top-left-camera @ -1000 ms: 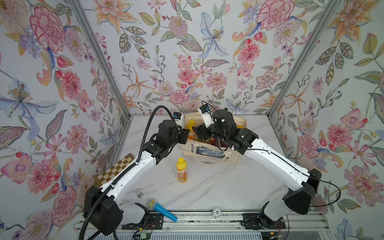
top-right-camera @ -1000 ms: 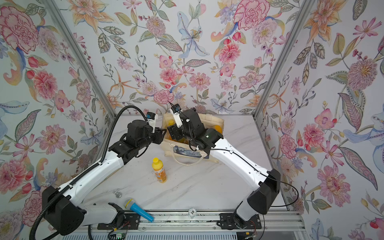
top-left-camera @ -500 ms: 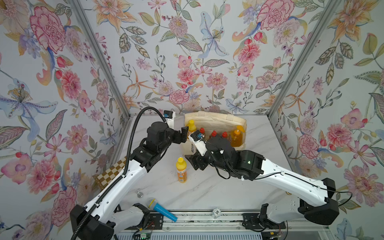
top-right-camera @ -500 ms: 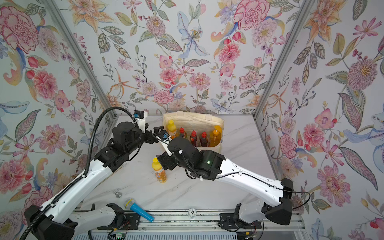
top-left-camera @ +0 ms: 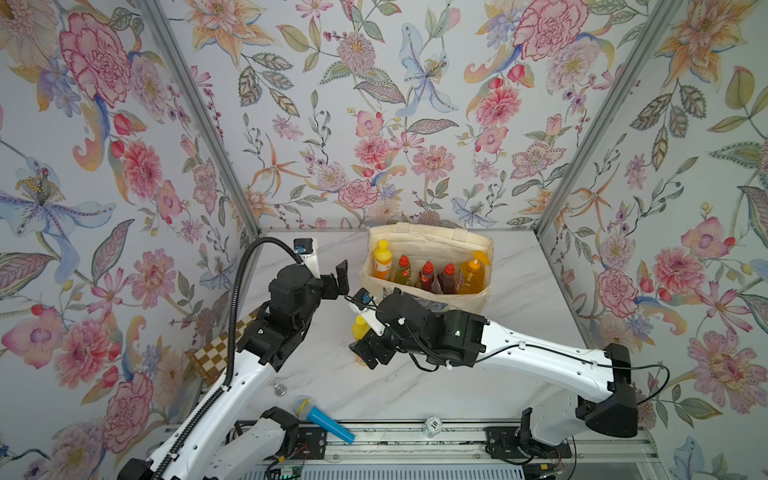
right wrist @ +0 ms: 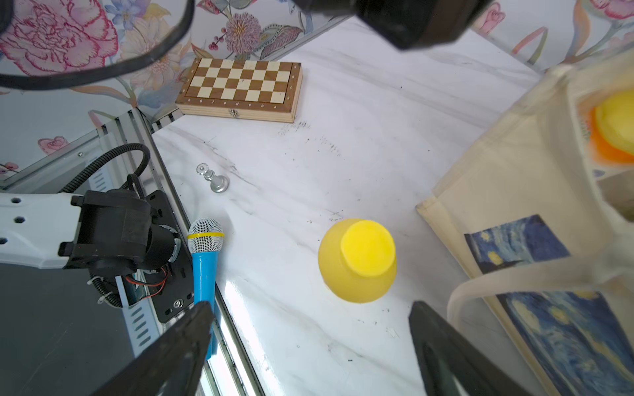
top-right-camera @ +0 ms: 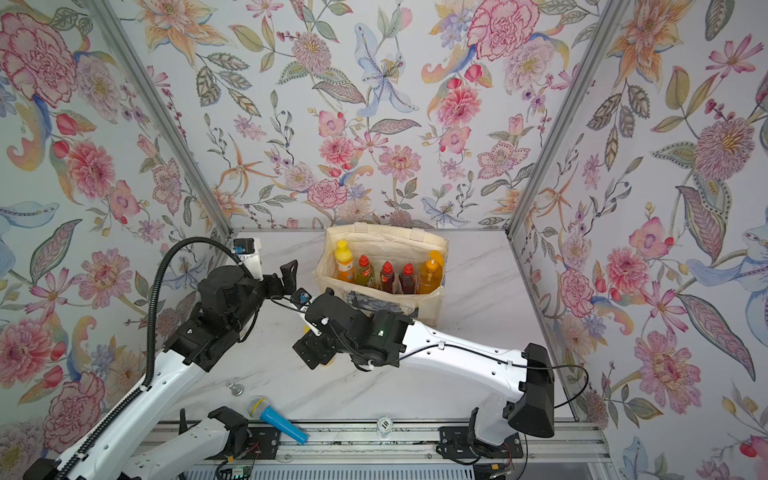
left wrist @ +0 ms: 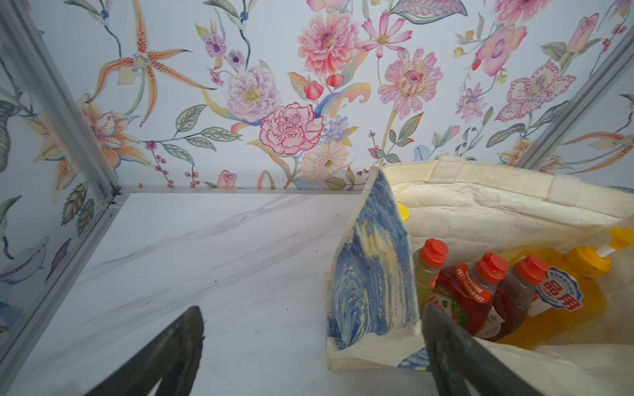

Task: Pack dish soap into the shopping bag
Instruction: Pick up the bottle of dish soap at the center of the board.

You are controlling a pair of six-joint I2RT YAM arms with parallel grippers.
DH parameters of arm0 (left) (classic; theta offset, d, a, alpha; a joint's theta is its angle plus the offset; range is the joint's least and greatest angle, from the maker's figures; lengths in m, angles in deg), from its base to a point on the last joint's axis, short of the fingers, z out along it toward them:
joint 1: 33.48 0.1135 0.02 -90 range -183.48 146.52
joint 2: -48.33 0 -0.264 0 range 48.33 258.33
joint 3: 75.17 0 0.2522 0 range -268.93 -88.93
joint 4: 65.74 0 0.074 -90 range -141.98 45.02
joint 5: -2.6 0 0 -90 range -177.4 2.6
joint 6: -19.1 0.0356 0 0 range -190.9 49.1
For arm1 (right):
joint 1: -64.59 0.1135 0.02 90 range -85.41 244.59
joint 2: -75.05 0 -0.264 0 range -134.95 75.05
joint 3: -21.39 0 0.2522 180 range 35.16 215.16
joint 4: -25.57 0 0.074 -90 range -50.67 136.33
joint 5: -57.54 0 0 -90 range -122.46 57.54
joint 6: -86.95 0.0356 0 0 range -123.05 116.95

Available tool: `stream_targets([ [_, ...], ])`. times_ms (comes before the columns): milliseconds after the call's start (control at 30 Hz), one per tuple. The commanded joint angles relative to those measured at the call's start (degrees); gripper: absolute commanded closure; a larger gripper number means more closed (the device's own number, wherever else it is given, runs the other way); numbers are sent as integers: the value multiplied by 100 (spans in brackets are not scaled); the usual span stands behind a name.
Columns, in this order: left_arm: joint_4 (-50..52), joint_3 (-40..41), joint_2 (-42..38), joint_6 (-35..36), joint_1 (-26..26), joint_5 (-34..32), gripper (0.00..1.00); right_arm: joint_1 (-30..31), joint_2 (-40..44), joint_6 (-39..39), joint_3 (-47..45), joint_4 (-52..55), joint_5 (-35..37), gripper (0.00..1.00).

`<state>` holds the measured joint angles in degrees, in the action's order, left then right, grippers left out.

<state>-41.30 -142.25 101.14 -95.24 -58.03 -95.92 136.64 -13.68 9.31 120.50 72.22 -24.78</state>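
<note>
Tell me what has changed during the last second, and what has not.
Both grippers left the mouth of the shopping bag. The right gripper swung toward the front of the table and now hangs open above the loose yellow-capped bottle. The left gripper drew back to the bag's side, open and empty. The bag, the five bottles in it, the loose bottle and the blue microphone stayed in place.

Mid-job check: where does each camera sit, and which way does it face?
Top views: high at the front, looking down and back at the table, bag; left arm, right arm show.
Left wrist: facing the back wall and bag's side; open left tool shows.
Right wrist: facing down at the loose bottle; open right tool shows.
Shared: both wrist views catch the bag.
</note>
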Motion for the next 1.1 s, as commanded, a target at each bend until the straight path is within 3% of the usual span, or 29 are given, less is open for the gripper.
stream_targets([
  [0, -21, 216, -195, -122, 239, -155, 1, 68, -224, 113, 276, 193, -138, 8],
  [267, -112, 499, -290, -186, 528, 103, 1, -76, -532, 275, 394, 392, 528, 4],
  [733, -355, 907, -293, -266, 872, 376, 1, -352, -1116, 239, 720, 334, 354, 4],
  [1067, -421, 1008, -289, -327, 944, 499, 1, -524, -1381, 179, 721, 96, 67, 10],
])
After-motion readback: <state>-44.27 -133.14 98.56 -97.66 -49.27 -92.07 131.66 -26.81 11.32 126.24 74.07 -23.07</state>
